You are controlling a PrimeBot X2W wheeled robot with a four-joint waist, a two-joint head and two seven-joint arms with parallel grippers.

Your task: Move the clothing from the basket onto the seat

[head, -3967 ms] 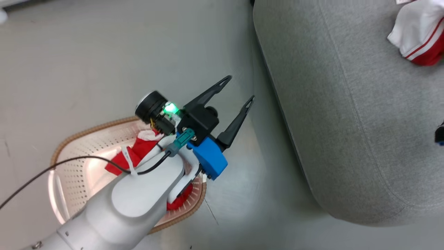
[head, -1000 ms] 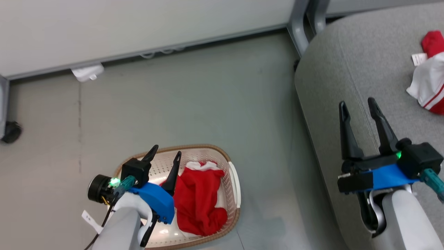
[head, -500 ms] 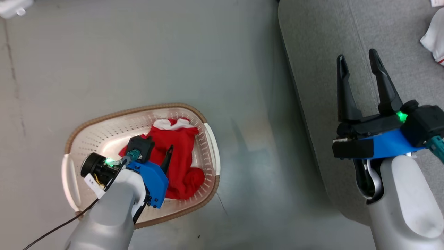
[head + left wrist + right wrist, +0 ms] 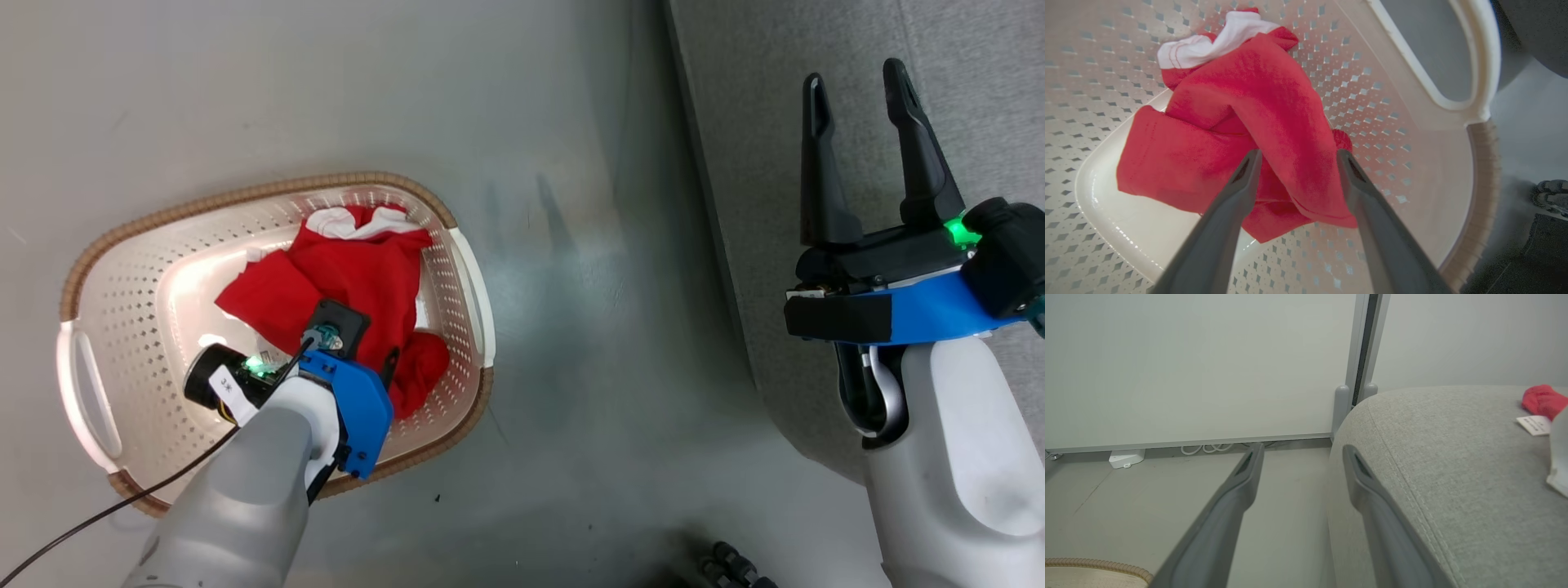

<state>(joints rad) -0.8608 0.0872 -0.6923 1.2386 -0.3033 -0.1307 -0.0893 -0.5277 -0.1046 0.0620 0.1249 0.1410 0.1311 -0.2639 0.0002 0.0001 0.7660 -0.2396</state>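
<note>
The cream basket (image 4: 90, 269) with a brown rim sits on the floor at the left. A red garment (image 4: 351, 269) with white trim lies crumpled inside it. My left gripper (image 4: 371, 355) points down into the basket. In the left wrist view the open gripper (image 4: 1296, 157) straddles a raised fold of the red garment (image 4: 1257, 106), tips just at the cloth, nothing gripped. My right gripper (image 4: 857, 82) hangs open over the edge of the grey seat (image 4: 751, 163). In the right wrist view, a red piece of clothing (image 4: 1541, 401) with a white tag lies on the seat (image 4: 1453, 457).
A pale partition panel (image 4: 1208, 367) with a grey post stands behind the seat. A small white box (image 4: 1126, 458) and cable loops lie at its foot. Bare grey floor (image 4: 588, 286) separates basket and seat. A dark ridged object (image 4: 731, 563) shows at the bottom edge.
The head camera has tilted downward. My left gripper has sunk deeper into the basket, onto the red garment. The right gripper stays open over the seat's edge.
</note>
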